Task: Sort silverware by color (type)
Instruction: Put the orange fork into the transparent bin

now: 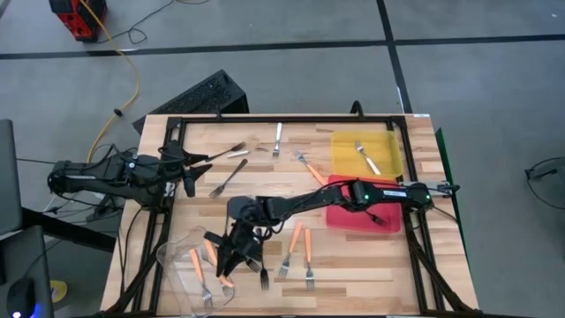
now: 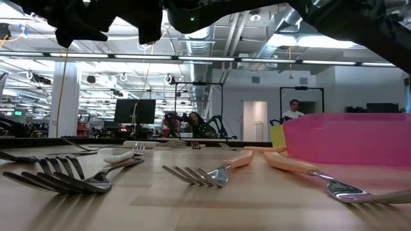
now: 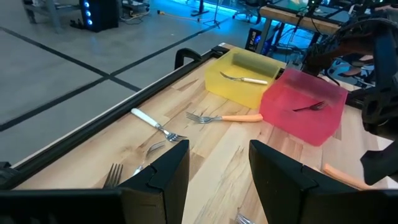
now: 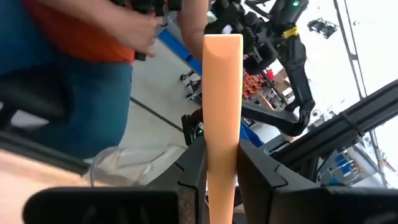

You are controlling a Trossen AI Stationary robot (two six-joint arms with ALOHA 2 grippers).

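wooden tabletop [image 1: 353, 265], black frame round it. right pincer [image 1: 231, 256] near front-left area, clenched on orange-handled fork [image 4: 222, 112], handle upright betw. its fingers, just beside clear plastic tub [image 1: 181, 265]. left pincer [image 3: 217, 171] at left edge, released, holding nothing. yellow tray [image 1: 388, 155] holds 1 white-handled fork [image 1: 367, 158]; red tray [image 3: 305, 102] holds 1 dark fork [image 3: 309, 107]. other forks scattered on wood and in clear tub.

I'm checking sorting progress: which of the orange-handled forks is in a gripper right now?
The orange-handled fork clamped upright between the right gripper's fingers, near the clear tub. The other orange forks lie in the tub or flat on the table.
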